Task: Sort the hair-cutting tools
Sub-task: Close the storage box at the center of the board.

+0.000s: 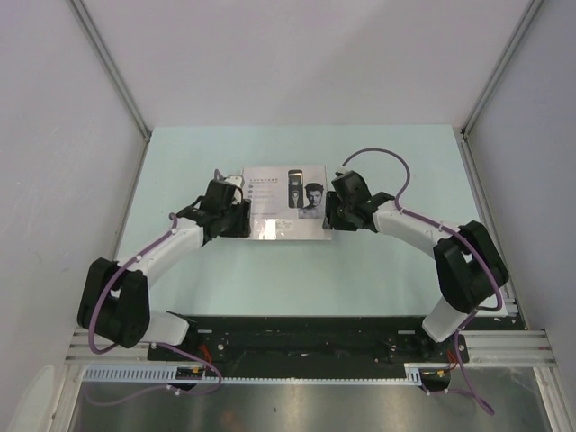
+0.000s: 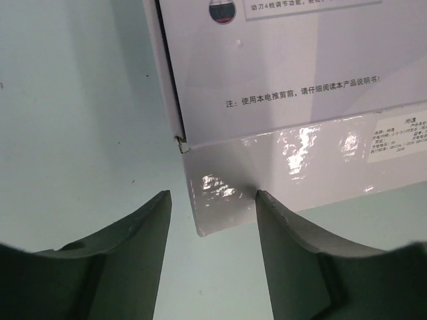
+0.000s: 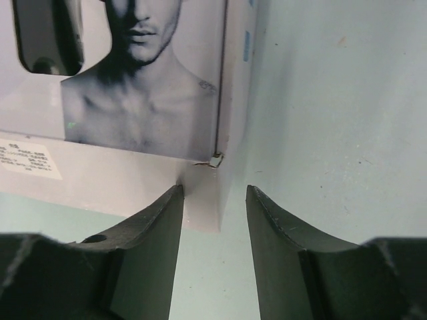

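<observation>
Step in hand: opening box. We have left fingers (image 2: 133,247) and right fingers (image 3: 153,233) wide, straddling near corners of closed printed box (image 1: 286,202) on worktop (image 1: 378,270). Hair-cutting tools unseen, presumably inside. Next: we pinch flap, lift evenly.

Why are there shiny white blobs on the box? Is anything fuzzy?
Left wrist view: light glare leaves bright blobs on the glossy flap of the box, and the left gripper's fingers look dark and soft. Right wrist view: no blobs, the box looks dim, the right gripper's fingers soft too. Top view: pale sheen on the box's near edge.
</observation>
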Motion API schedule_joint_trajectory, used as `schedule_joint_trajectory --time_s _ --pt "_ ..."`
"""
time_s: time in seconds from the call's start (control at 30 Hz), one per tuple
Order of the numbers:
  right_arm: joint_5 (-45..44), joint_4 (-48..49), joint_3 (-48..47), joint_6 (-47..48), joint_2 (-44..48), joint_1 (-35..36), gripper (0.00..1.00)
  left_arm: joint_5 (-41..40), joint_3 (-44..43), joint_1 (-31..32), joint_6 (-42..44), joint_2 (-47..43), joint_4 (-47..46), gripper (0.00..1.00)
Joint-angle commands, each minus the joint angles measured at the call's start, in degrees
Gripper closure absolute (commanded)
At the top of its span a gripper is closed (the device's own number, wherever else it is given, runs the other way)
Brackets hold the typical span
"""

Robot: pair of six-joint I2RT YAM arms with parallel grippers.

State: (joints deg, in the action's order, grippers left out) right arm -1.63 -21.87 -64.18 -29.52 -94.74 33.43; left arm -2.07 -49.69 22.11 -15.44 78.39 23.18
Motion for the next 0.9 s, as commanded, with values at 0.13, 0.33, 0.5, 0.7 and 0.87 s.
schedule_joint_trajectory --time_s 0.13,0.33,0.5,0.7,0.87 --pt "-6.37 7.71 4.68 -0.80 -0.18 0.06 0.55 -4.00 0.56 0.30 -0.29 2.55 -0.86 0.48" --pt "-8.48 14.30 7.75 -1.07 -0.62 -0.21 0.56 -7.34 -0.57 0.22 -1.69 6.24 -0.77 0.54" --pt "-9.89 20.28 9.60 -1.51 -2.03 -1.17 0.56 -8.83 -2.86 -0.92 -2.66 10.99 -0.77 0.57" --pt "-8.75 23.62 9.69 1.21 1.39 -0.04 0.56 -5.68 -6.21 -1.81 -0.82 7.68 -0.77 0.60" --pt "-9.09 24.85 9.78 4.02 7.37 3.39 0.54 -8.03 -5.68 -2.15 2.77 -5.34 -3.30 0.50"
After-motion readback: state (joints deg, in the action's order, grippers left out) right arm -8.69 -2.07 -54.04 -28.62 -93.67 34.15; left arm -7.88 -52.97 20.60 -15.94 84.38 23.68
